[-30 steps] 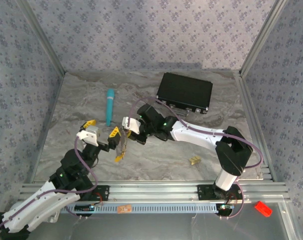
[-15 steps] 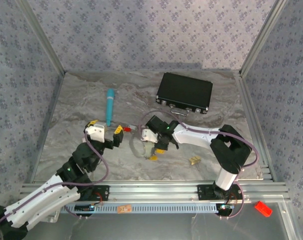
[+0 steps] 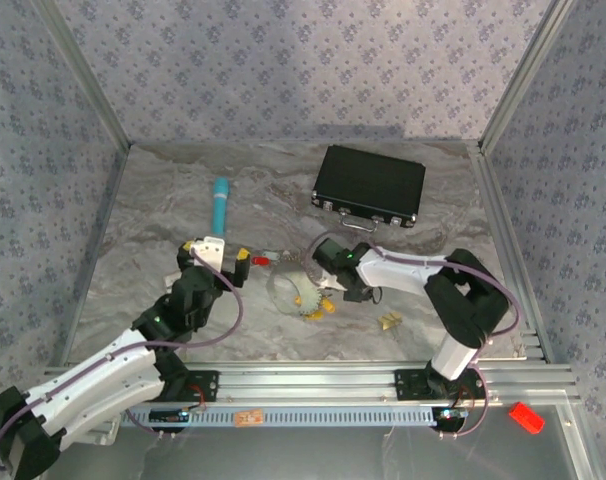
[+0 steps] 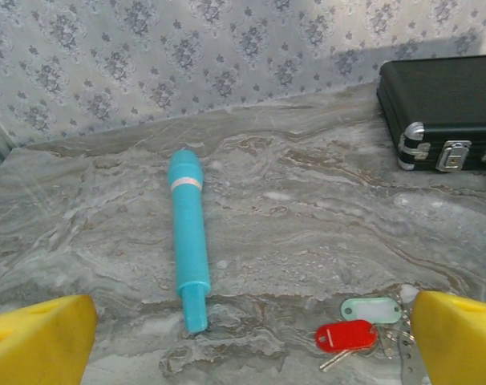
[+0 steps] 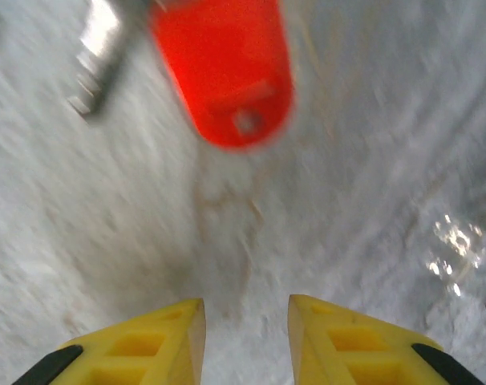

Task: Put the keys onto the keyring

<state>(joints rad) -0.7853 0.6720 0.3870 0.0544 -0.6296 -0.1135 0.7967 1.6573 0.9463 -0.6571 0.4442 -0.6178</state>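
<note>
Two keys lie together on the marble table, one with a red tag (image 4: 345, 335) and one with a whitish tag (image 4: 370, 309). They sit just ahead of my left gripper (image 4: 243, 353), toward its right finger, and its jaws stand wide open and empty. From above, the red tag (image 3: 260, 260) lies right of the left gripper (image 3: 216, 256). The large, pale keyring (image 3: 276, 295) rests flat on the table beside my right gripper (image 3: 315, 308). The right gripper (image 5: 245, 321) hangs low over bare table, jaws apart with nothing between them, and a blurred red tag (image 5: 223, 72) lies ahead of it.
A teal tube (image 3: 219, 205) lies at the back left, and its near end (image 4: 193, 309) is close ahead of the left gripper. A black case (image 3: 370, 187) stands at the back right. A small brass-coloured object (image 3: 388, 320) lies near the front right. Patterned walls enclose the table.
The right gripper swung right and toward the near edge, opened and let go of the keyring, which now lies on the table. The left gripper moved forward toward the red-tagged key, still open.
</note>
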